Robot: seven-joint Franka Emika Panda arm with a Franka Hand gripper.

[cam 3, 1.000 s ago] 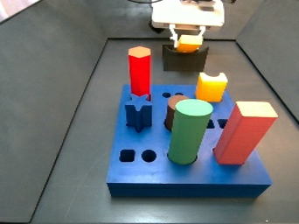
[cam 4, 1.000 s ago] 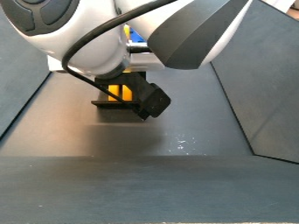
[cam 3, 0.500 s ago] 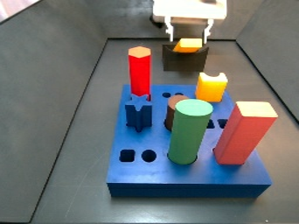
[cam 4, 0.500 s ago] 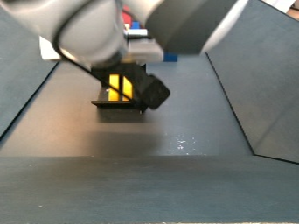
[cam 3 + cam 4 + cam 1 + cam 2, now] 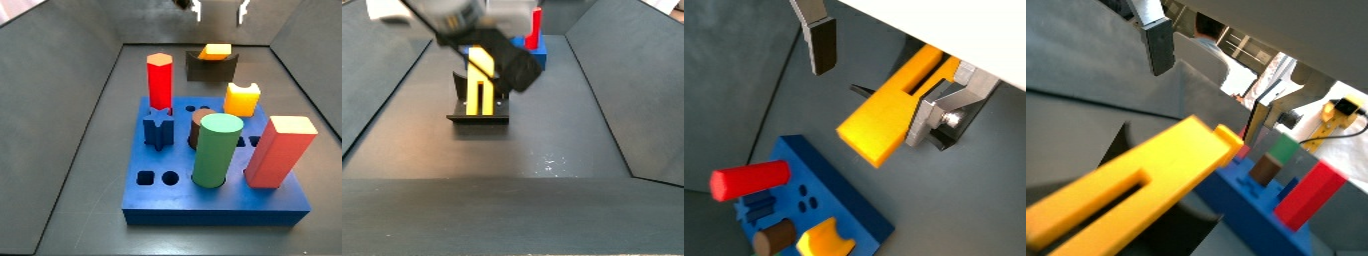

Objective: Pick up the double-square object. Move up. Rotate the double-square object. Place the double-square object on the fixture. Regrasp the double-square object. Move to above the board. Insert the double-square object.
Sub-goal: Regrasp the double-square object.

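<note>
Above fixture: gripper spread wide, empty, clear of double-square object.

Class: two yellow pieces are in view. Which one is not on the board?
The double-square object: it stands on the fixture behind the board, below the raised gripper. The scalloped yellow peg sits on the board.

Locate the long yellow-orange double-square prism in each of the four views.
Wrist view: the long yellow-orange double-square prism runs mid-picture, beside one silver finger.
Wrist view: the prism looms large, nearest the camera.
Side view: the prism stands on the dark fixture at the far end, the open gripper above it.
Side view: the prism stands upright, centre-left.
Shared landmark: the thick blue board.
</note>
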